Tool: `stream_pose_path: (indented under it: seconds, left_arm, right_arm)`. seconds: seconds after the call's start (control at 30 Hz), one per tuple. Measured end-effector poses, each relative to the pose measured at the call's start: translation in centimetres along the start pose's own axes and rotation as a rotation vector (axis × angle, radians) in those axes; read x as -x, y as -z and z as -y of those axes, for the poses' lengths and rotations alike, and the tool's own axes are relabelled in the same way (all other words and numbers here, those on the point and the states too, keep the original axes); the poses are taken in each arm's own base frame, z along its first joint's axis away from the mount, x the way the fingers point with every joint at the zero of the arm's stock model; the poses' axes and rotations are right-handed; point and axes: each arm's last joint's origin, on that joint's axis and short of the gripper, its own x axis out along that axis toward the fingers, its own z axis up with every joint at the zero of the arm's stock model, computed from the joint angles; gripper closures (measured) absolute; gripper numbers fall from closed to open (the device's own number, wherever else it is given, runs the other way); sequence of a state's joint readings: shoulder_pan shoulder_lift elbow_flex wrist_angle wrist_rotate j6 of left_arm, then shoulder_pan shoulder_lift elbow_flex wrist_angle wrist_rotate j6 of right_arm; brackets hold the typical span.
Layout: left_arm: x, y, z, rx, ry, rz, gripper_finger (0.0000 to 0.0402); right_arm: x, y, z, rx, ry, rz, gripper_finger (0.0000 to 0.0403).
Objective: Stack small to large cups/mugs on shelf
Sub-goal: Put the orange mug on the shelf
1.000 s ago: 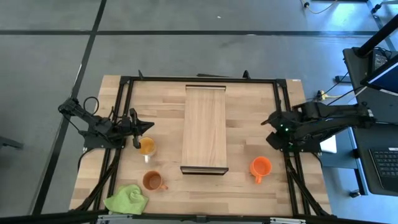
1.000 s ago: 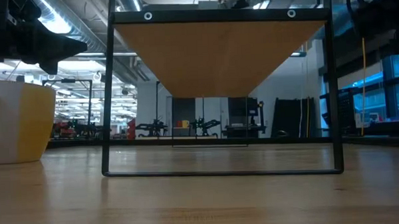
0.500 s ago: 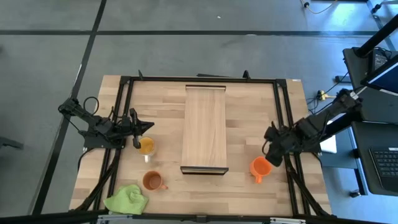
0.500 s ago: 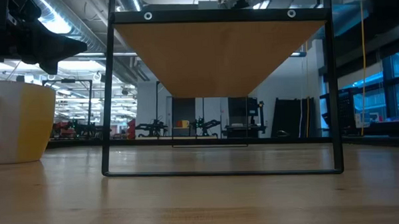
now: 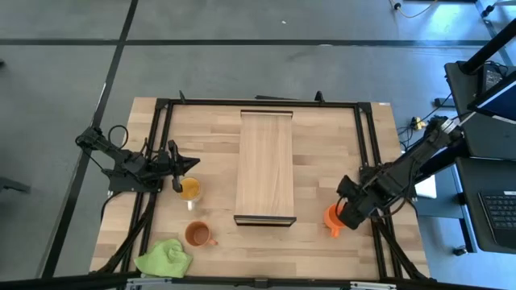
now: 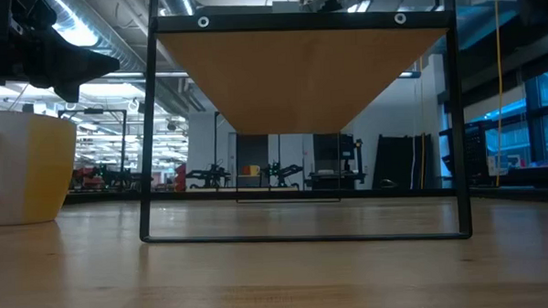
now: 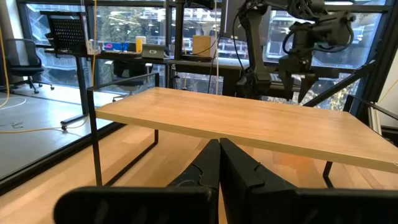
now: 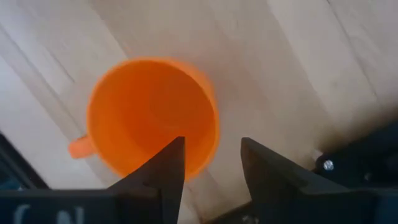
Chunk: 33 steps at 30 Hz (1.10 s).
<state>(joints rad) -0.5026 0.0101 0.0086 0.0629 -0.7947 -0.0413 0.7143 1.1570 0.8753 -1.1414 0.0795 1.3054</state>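
Right hand (image 8: 211, 163) open, fingers still above the near rim of the upright orange mug (image 8: 152, 115).

Orange mug (image 5: 336, 216), brown mug (image 5: 197, 234), amber cup (image 5: 190, 189) upright beside bare shelf (image 5: 265, 165)
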Motion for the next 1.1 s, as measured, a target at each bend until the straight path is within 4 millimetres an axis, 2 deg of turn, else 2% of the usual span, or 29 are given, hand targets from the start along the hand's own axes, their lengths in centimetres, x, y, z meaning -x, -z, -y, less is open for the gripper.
stream_pose_path:
  seconds: [0.37, 1.1]
  left_arm:
    - [0.0, 0.0, 0.0, 0.000, 0.001, 0.000, 0.0401]
    - [0.0, 0.0, 0.0, 0.000, 0.001, 0.000, 0.0401]
  right_arm:
    - [-1.7, -0.9, -0.8, -0.017, 0.105, 0.064, 0.0246]
    - [-3.9, -0.7, -1.9, 0.003, 0.183, -0.022, 0.0246]
